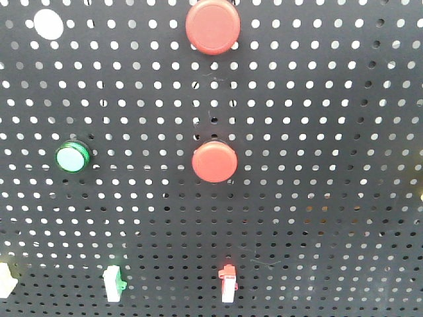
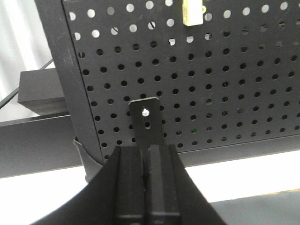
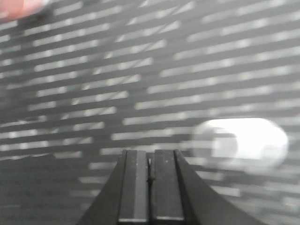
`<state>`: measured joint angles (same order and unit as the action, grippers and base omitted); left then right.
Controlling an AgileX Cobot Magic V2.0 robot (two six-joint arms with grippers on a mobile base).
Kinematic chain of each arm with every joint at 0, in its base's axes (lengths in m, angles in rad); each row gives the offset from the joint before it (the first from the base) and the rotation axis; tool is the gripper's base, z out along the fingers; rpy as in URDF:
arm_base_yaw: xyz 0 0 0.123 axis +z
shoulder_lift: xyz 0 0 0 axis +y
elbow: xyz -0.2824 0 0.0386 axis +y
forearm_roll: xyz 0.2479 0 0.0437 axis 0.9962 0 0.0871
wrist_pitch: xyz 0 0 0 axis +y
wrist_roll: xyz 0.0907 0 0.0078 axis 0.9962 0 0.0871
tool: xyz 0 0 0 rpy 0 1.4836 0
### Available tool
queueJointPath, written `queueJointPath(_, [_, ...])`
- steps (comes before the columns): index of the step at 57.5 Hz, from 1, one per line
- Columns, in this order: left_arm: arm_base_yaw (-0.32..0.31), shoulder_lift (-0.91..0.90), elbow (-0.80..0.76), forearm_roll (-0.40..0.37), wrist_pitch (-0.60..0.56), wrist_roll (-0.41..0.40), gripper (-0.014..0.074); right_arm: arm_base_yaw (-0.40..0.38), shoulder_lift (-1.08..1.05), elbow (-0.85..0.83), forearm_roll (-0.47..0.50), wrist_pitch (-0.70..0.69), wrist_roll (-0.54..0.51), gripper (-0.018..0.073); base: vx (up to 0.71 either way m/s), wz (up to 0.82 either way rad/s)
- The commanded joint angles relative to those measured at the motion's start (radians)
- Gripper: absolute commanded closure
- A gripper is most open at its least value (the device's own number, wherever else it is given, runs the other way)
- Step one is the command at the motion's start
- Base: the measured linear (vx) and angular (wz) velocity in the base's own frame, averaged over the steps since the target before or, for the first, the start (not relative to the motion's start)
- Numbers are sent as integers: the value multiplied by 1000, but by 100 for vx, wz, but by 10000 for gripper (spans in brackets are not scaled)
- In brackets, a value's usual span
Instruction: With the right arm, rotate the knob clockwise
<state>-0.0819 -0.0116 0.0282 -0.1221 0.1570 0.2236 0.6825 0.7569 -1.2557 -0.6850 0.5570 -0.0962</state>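
The black pegboard (image 1: 317,132) carries two red round caps (image 1: 213,25) (image 1: 214,161), a green round button (image 1: 72,157) and a white round piece (image 1: 48,24). I cannot tell which of them is the knob. My right gripper (image 3: 150,161) is shut and empty, close to the board. Its view is blurred by motion, with a bright white round blob (image 3: 241,143) to its right and a red patch (image 3: 14,7) at the top left. My left gripper (image 2: 146,152) is shut and empty, low before the board. Neither gripper shows in the front view.
Small toggle switches sit along the board's bottom: a green one (image 1: 113,284), a red one (image 1: 228,282) and a pale one (image 1: 5,281). In the left wrist view a black bracket (image 2: 146,123) with a screw hangs on the board above a white table surface (image 2: 42,192).
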Motion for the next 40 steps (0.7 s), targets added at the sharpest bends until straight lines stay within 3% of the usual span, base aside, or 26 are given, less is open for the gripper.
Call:
queueJointPath(1, [-8,-17,33,-6,-85,-2,603,2,4,-55,-64,-40,-6,505,0,0])
queueJointPath(20, [-8,-17,33,-6,-85,-2,603,2,31,-62,-117,-9,-4,246,0,0])
queueJointPath(40, [-8,-17,33,-6,-85,-2,603,2,74,-62,-343,-14,186,246,0,0])
